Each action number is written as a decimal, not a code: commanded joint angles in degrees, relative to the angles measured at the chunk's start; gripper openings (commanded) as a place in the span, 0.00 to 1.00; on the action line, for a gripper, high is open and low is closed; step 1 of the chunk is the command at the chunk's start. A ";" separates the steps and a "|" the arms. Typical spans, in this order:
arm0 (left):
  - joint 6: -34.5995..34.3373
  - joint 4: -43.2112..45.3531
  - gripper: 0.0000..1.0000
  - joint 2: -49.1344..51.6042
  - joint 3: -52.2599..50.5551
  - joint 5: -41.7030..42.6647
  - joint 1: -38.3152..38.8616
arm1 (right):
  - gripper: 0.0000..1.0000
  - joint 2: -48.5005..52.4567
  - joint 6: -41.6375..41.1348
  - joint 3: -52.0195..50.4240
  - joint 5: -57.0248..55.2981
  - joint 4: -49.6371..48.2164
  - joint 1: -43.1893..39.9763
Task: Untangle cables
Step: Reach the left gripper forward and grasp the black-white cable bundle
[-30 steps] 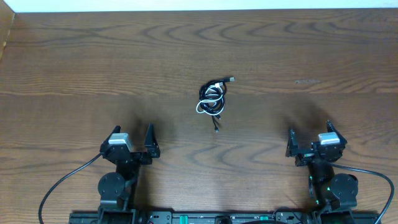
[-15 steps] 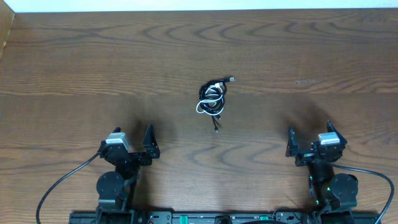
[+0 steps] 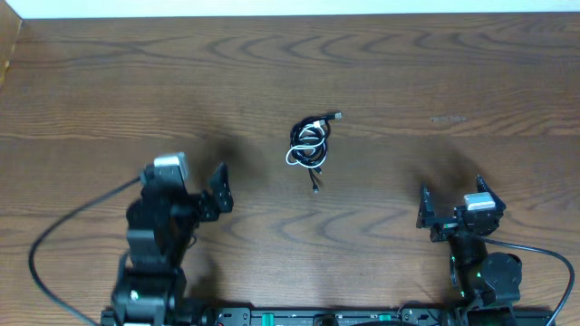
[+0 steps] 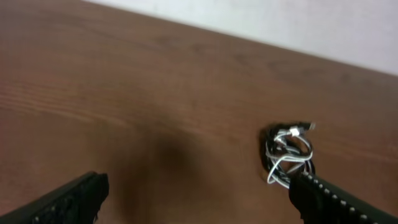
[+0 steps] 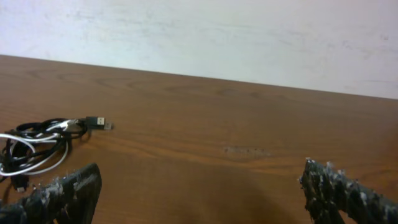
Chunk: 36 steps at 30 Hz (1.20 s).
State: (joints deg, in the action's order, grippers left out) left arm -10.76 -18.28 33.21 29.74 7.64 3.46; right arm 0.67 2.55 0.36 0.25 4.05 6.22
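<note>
The cables [image 3: 309, 143] lie in one small tangled bundle of black and white strands on the wooden table [image 3: 408, 72], near its middle. One plug end sticks out at the upper right. The bundle shows at the right in the left wrist view [image 4: 288, 155] and at the left in the right wrist view [image 5: 37, 146]. My left gripper [image 3: 184, 181] is open and empty, to the left of and nearer than the bundle. My right gripper [image 3: 450, 206] is open and empty at the near right, well apart from the bundle.
Thick black cords run from both grippers back toward the near table edge, at the left [image 3: 54, 231] and at the right [image 3: 544, 254]. A white wall [image 5: 199, 31] stands behind the table's far edge.
My left arm has risen and moved forward toward the cable bundle. The right arm and the cables have not moved.
</note>
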 commanded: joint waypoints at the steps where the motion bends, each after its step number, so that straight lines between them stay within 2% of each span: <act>1: -0.70 -5.51 0.98 7.76 9.46 0.96 -0.15 | 0.99 -0.28 -0.33 -0.04 0.13 0.31 -0.28; 11: -0.61 -21.11 0.98 25.18 32.96 1.38 0.07 | 0.99 -0.28 -0.31 -0.04 0.13 0.31 -0.28; 17: 7.08 -22.82 0.98 32.94 40.74 3.30 5.79 | 0.99 -0.28 -0.33 -0.04 0.13 0.31 -0.28; 22: 11.43 -22.86 0.98 38.23 41.86 3.13 11.13 | 0.99 -0.28 -0.31 -0.04 0.13 0.31 -0.28; 31: 8.11 -27.23 0.98 44.96 41.86 2.45 11.78 | 0.99 -0.28 -0.33 -0.04 0.13 0.31 -0.28; 36: 7.63 -20.76 0.98 46.29 41.86 2.40 11.74 | 0.99 -0.28 -0.33 -0.04 0.13 0.31 -0.28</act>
State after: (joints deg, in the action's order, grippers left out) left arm -1.85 -41.71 79.24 70.74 10.24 15.22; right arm 0.69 2.52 0.36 0.25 4.08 6.22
